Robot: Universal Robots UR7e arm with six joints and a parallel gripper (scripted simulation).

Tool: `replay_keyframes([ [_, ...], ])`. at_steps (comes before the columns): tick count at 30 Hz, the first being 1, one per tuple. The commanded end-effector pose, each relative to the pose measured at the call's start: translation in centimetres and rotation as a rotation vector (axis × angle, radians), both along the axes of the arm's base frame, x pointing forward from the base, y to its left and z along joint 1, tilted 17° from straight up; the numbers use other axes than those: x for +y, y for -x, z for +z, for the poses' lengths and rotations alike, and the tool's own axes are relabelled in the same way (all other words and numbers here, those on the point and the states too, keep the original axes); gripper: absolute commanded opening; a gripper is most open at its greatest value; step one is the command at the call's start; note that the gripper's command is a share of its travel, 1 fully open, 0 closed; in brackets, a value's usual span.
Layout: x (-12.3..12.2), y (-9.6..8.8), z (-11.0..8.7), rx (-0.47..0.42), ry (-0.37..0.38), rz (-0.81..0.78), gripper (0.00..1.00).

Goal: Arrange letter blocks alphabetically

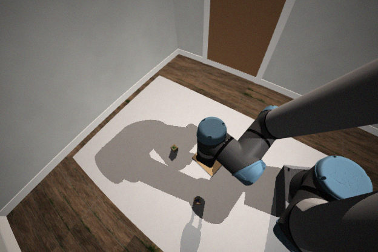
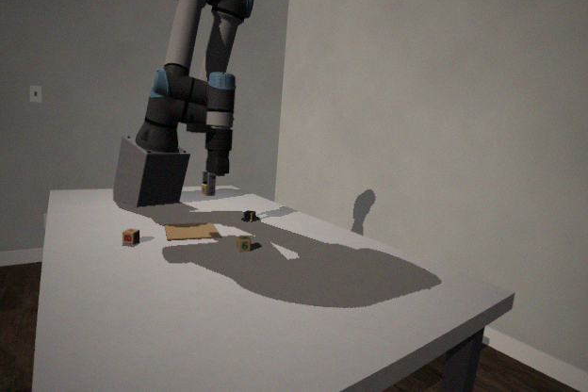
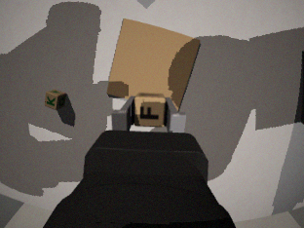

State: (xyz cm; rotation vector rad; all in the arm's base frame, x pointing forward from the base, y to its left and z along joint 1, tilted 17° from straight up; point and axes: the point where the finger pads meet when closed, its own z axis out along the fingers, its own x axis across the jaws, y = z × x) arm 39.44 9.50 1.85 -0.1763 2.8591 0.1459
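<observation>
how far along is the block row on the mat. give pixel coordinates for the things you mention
Nothing is placed yet: the mat [image 1: 212, 169] [image 2: 192, 232] [image 3: 146, 54] lies flat and bears no block. In hand: the F block [image 2: 204, 188] [image 3: 149, 112], held up between the gripper's [image 2: 208, 184] [image 3: 149, 117] fingers. Left: lower it, add the other two lettered blocks, align the letters, let go. The K block [image 1: 174, 148] [image 2: 243, 243] [image 3: 55, 99] sits off the mat.

The arm has grey tubular links and rounded dark joints. Light-blue caps cover several joint ends.

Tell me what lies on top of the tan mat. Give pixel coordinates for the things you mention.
No block shows on the mat [image 1: 212, 169] [image 2: 192, 232] [image 3: 146, 54]; the arm and end effector [image 1: 209, 160] [image 2: 208, 187] [image 3: 150, 105] hide part from above.
</observation>
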Motion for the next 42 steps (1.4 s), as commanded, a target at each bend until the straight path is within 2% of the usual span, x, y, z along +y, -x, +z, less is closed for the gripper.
replay_keyframes([
  [1, 0.0, 0.0, 0.0, 0.000, -0.002, -0.009, 0.57],
  [22, 0.1, -0.2, -0.5, 0.000, -0.002, -0.010, 0.57],
  [32, 0.3, -0.6, -2.2, 0.000, -0.002, -0.010, 0.57],
  [42, 0.7, -1.5, -5.2, 0.000, -0.002, -0.010, 0.57],
])
